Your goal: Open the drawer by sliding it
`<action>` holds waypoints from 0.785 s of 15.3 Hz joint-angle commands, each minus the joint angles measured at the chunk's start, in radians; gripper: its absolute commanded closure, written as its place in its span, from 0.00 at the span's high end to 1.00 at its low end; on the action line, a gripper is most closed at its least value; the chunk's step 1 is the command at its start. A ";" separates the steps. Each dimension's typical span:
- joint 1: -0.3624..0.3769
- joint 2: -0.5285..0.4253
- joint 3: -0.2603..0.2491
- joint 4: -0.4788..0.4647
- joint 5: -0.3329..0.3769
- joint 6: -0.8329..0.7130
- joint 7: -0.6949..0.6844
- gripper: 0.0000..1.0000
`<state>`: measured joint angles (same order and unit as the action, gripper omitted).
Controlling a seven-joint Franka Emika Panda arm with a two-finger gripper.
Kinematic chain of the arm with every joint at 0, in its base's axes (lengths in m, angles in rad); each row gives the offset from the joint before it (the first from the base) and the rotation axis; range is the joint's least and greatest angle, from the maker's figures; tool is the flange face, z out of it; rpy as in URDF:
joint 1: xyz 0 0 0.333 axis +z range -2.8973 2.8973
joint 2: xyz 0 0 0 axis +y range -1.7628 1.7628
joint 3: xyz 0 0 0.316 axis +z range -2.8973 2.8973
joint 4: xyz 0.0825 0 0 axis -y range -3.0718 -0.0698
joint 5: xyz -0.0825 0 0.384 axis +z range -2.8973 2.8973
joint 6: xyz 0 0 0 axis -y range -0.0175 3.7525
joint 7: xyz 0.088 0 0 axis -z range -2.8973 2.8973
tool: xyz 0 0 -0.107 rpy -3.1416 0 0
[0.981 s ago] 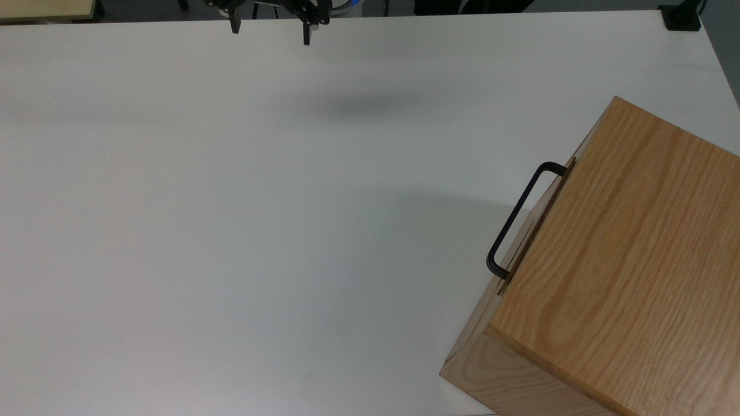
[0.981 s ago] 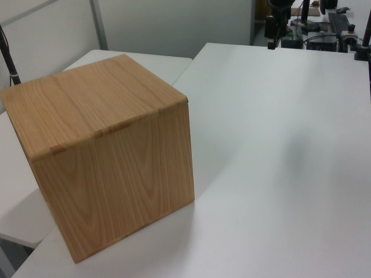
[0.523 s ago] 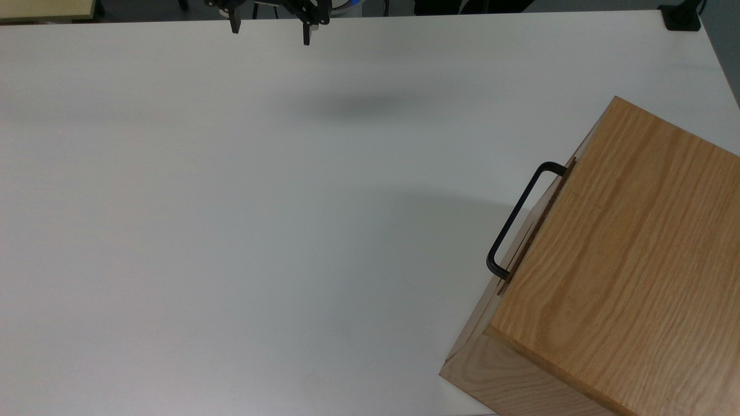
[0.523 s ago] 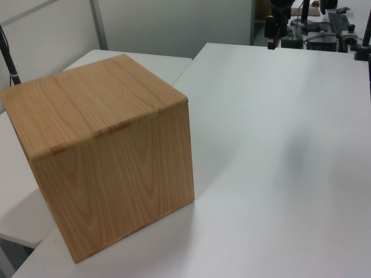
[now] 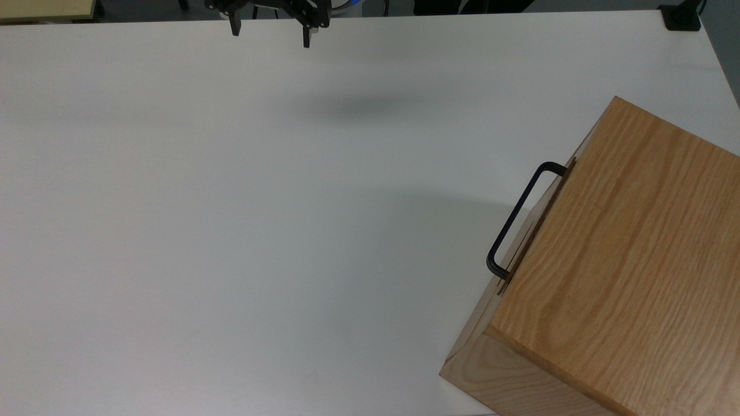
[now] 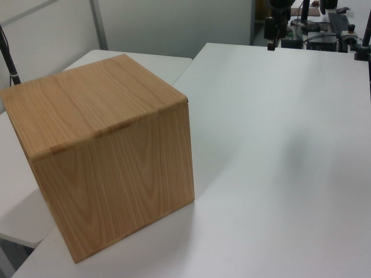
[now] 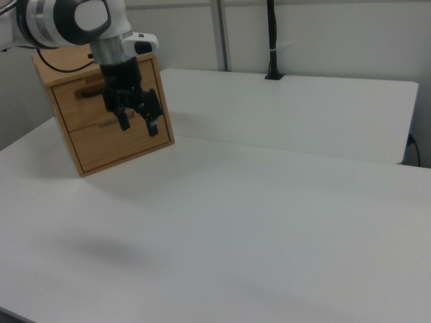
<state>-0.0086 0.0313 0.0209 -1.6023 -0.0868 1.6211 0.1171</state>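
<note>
Drawer [image 5: 535, 228] front sits shut, flush in the oak box casing [image 5: 613, 271], which stands at the top view's right edge of the white table [image 5: 231, 202], turned at an angle; its black bar handle [image 5: 516, 218] juts from the casing's face toward the top view's left, and nothing touches it; in the right view the drawer [image 7: 101, 101] is the upper of two fronts in the casing [image 7: 118, 145] at the far left of the right view, partly behind the arm; in the left view the casing [image 6: 104, 150] stands near the left view's left, showing plain wood sides. Gripper [image 5: 270, 34] hangs above the table's far edge in the top view, well apart from the handle; its two black fingers [image 5: 306, 37] point down and stand wide apart, holding nothing; in the right view the gripper [image 7: 138, 124] hangs from the white arm [image 7: 74, 20], fingers spread, and a soft shadow [image 5: 361, 107] lies on the bare table beneath.
</note>
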 commanded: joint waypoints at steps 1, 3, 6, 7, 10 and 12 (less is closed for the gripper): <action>0.010 0.007 -0.010 0.007 0.025 0.010 0.022 1.00; 0.010 0.009 -0.012 0.009 0.062 0.019 0.067 1.00; 0.015 0.048 -0.010 0.021 0.070 0.062 0.168 1.00; 0.019 0.071 -0.006 0.045 0.071 0.071 0.203 1.00; 0.056 0.143 -0.001 0.096 0.100 0.094 0.352 1.00; 0.088 0.174 -0.001 0.110 0.146 0.153 0.392 1.00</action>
<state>0.0210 0.1382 0.0272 -1.5541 0.0058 1.7194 0.4130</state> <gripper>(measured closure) 0.000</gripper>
